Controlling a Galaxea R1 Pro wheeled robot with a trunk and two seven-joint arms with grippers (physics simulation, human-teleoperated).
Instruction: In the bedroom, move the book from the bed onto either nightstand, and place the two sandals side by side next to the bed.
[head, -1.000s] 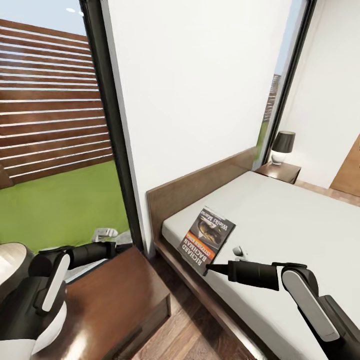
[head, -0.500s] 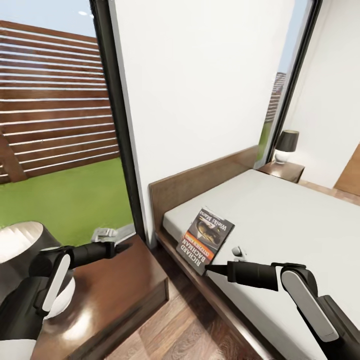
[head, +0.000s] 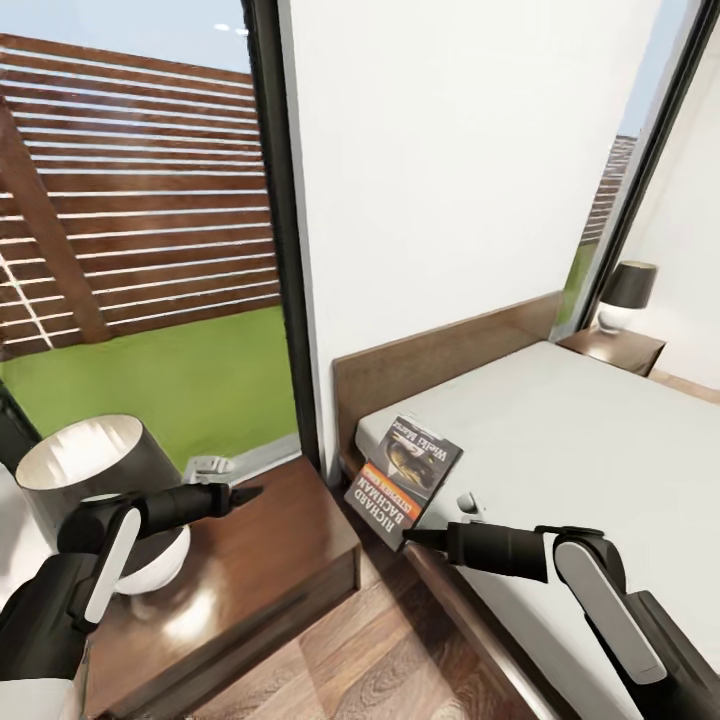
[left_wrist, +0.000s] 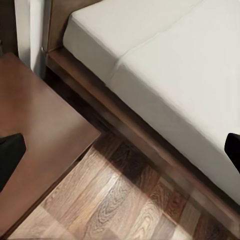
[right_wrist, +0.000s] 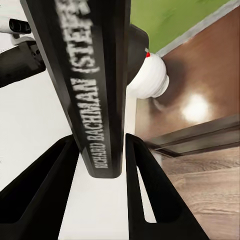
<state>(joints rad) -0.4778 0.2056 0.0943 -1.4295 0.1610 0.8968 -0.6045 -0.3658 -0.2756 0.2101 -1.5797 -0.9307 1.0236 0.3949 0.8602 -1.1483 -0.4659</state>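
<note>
book (head: 404, 481) | carried left, now overhanging bed (head: 600, 440) edge (camera panned too)

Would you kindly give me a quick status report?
Right tool shut on book, lifted off bed. Left tool over nightstand. Lamp takes one end.

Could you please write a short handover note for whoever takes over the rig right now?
Right gripper: shut on the book, pinching its spine, held tilted over the bed edge.
Left gripper: open and empty, above the nightstand.
A lamp stands on that nightstand's far side.
Done: book grasped and lifted.
Left: set the book on the nightstand, then place both sandals side by side next to the bed.
</note>
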